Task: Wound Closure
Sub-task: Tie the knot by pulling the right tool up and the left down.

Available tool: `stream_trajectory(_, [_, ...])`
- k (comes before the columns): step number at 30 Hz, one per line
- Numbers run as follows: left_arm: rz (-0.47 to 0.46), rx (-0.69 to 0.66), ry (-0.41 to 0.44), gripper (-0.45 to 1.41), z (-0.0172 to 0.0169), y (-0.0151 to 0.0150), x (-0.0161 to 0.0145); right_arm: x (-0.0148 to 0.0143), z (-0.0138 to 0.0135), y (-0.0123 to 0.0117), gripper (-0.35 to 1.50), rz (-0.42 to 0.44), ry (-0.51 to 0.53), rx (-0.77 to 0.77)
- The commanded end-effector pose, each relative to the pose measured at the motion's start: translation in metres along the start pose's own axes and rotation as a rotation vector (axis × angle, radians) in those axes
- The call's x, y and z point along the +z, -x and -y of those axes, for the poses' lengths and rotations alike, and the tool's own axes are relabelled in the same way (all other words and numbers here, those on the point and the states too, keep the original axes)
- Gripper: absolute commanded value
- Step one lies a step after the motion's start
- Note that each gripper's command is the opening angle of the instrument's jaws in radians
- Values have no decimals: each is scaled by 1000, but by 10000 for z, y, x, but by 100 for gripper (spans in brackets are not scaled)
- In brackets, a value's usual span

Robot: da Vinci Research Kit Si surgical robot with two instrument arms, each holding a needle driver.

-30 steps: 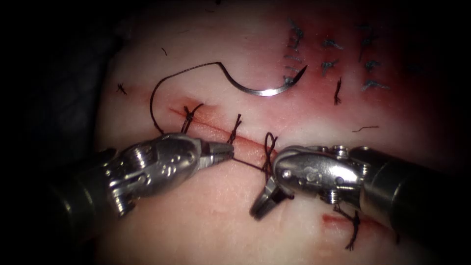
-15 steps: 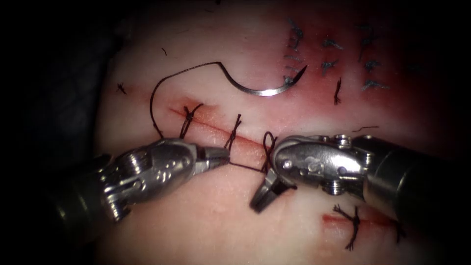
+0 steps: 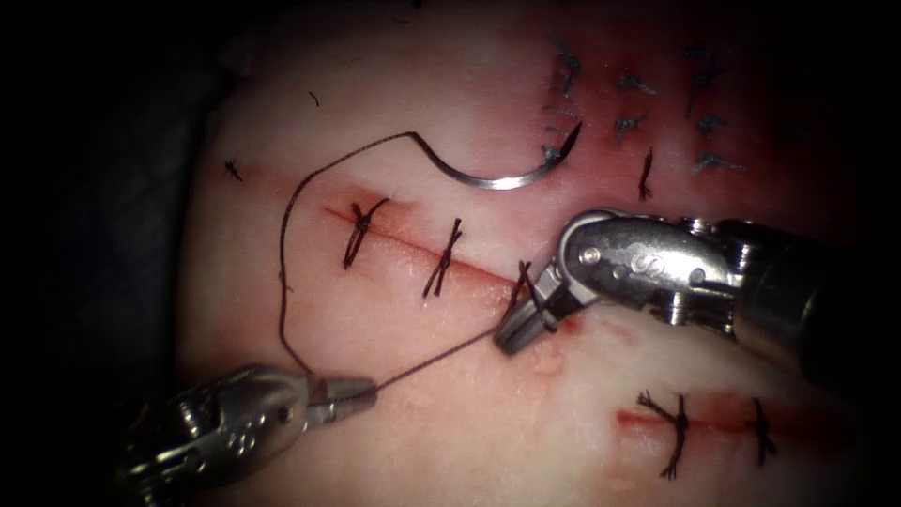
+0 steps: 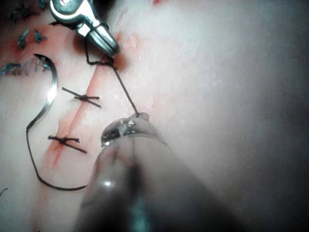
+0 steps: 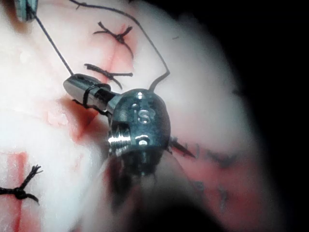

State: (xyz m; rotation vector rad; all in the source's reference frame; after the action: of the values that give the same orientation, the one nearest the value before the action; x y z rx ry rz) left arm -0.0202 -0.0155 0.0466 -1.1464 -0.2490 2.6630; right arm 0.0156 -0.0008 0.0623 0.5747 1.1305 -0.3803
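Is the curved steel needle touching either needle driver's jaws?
Apart. In the endoscope view the curved steel needle lies free on the tissue, above the cut, clear of both tools; the left tool and right tool grip only dark thread.

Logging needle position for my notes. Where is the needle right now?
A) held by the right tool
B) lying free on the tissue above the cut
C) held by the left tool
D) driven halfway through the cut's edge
B: the needle lies on the tissue above the cut, away from both tools, which grip thread.
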Motion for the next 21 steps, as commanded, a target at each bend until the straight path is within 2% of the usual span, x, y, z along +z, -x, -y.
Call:
stream_trajectory(1, [0,5,-2,-35,-2,1,3,-2,-11,11,-35,-12,22,1])
stream_trajectory(16, [4,23,-3,-35,-53,1,-26,-20,-22,32,-35,-24,55,4])
stream_trajectory(21, [7,25,-2,-35,-75,10,-32,-26,-28,39,-35,-17,70,13])
